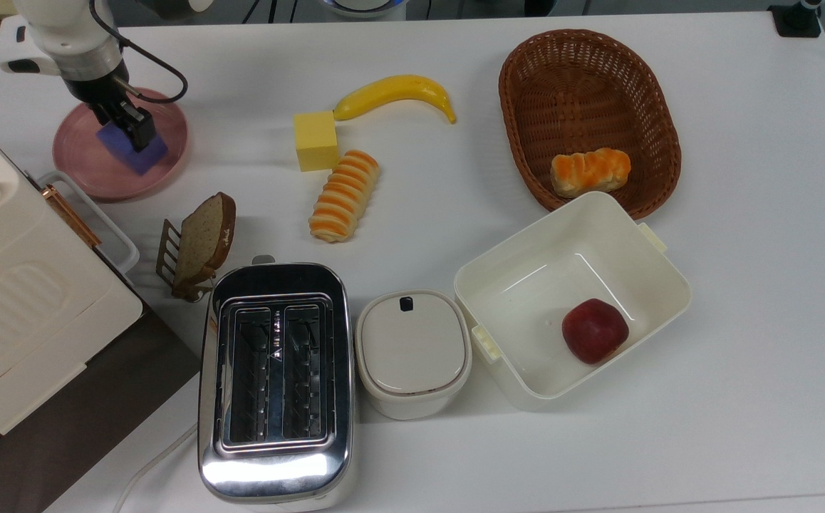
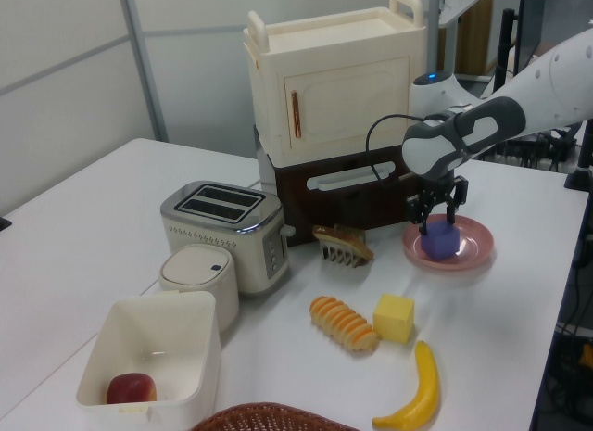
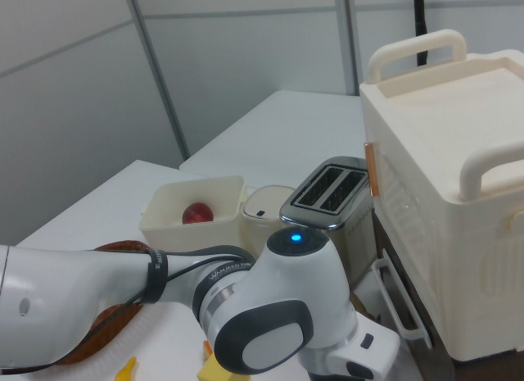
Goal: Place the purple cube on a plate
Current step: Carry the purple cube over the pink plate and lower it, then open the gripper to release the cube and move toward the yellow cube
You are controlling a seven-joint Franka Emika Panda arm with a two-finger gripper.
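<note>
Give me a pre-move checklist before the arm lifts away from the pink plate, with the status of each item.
1. Purple cube sits on the plate: ok, it rests inside the rim in the left view.
2. Cube away from the rim: ok, though in the top view it lies toward the plate's lower right.
3. Jaws of the gripper released: ok, they stand apart on either side of the cube in the left view.
4. Jaws clear of the cube's sides: cannot tell, the tips are close to its top.
5. Lift path overhead: ok, nothing above the arm.
6. Yellow cube and banana out of the way: ok, well apart.
</note>
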